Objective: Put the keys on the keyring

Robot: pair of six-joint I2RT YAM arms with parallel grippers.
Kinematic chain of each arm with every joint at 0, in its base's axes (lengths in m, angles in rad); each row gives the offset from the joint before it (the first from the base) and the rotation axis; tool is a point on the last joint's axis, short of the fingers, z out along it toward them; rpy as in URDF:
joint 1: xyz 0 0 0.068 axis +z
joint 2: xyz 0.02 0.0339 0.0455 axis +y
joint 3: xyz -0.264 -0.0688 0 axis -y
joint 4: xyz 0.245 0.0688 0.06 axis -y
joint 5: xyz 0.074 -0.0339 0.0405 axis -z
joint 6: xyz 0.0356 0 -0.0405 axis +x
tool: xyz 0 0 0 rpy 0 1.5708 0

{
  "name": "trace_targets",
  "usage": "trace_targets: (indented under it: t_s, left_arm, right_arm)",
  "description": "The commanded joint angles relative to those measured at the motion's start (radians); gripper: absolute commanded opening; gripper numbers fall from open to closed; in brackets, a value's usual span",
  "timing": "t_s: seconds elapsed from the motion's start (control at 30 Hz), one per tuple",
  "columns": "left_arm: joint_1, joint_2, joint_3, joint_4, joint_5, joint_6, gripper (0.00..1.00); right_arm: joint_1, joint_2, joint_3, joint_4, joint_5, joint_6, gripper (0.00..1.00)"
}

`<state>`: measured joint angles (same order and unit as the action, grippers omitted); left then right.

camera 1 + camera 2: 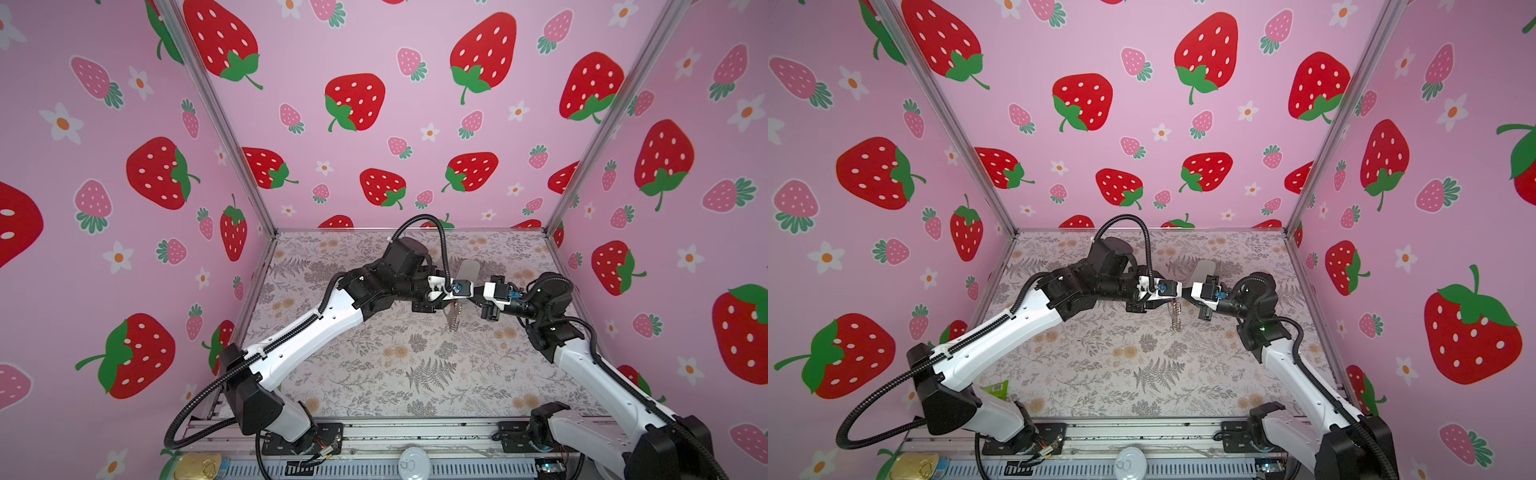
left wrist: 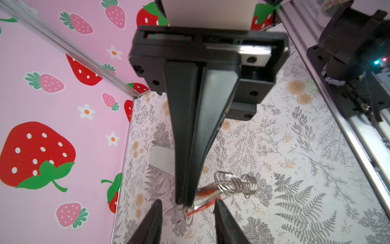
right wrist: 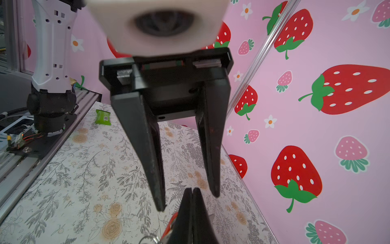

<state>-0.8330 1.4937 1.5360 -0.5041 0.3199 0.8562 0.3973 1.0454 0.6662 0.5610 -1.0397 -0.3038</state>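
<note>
Right fingers (image 2: 185, 131) pinch keyring (image 2: 234, 183); left fingers (image 3: 139, 143) apart.

The white-and-black left arm (image 1: 307, 332) and matching right arm (image 1: 582, 365) reach inward, wrists roughly level, grippers facing tip to tip. The black left gripper (image 3: 188, 200) has its jaws parted. The black right gripper (image 2: 184, 198) is pinched tight, its tip between them.

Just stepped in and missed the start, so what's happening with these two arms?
Above the floral table, the right gripper is shut on the keyring, with a chain of silver rings dangling beside it. The left gripper faces it tip to tip, open around that spot and gripping nothing. Whether the key is already threaded on cannot be told.
</note>
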Motion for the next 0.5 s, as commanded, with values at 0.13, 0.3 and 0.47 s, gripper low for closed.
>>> trace_targets:
  t_s: [0.13,0.3,0.47]
  left_arm:
    - [0.059,-0.095,-0.105,0.130,0.060,-0.133,0.42]
    - [0.068,-0.066,-0.104,0.156,0.084,-0.183,0.36]
    - [0.079,-0.032,-0.068,0.142,0.168,-0.218,0.33]
  right_arm:
    - [0.002,-0.012,-0.024,0.160,0.010,0.075,0.00]
    - [0.002,-0.006,-0.016,0.178,0.003,0.080,0.00]
    - [0.002,-0.013,-0.019,0.178,0.009,0.071,0.00]
